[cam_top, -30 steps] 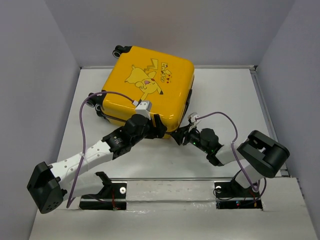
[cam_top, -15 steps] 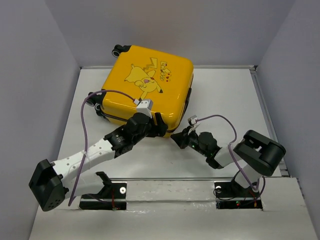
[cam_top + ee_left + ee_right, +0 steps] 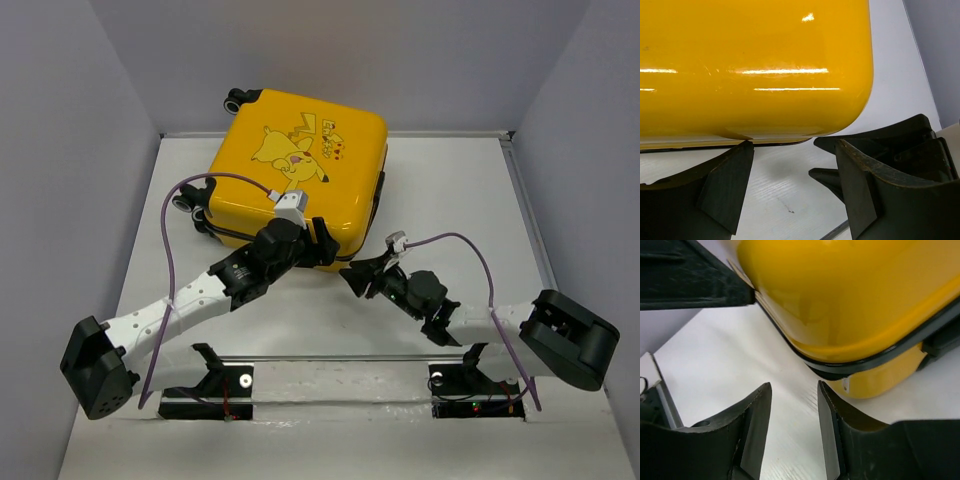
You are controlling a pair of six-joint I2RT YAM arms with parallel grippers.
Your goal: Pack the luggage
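The luggage (image 3: pixel 300 165) is a yellow suitcase with a Pikachu print. It lies flat and closed at the middle back of the table. My left gripper (image 3: pixel 322 247) is open at its near edge. In the left wrist view the gripper (image 3: pixel 795 175) has its left fingertip touching the shell's lower rim (image 3: pixel 755 75). My right gripper (image 3: pixel 352 279) is open and empty just off the near right corner. In the right wrist view that gripper (image 3: pixel 792 410) is low over the table, before the corner with its black zipper trim (image 3: pixel 875 357). The lining is hidden.
The suitcase's caster wheels (image 3: pixel 237 98) stick out at its back left, over the table's far edge. Grey walls stand on the left, back and right. The left gripper's finger (image 3: pixel 690 280) is close above the right gripper. The arm bases (image 3: pixel 220 385) sit at the near edge.
The right arm's elbow has swung out to the right and lower, and its gripper is still just off the suitcase's near corner. The left gripper has crept forward against the near edge.
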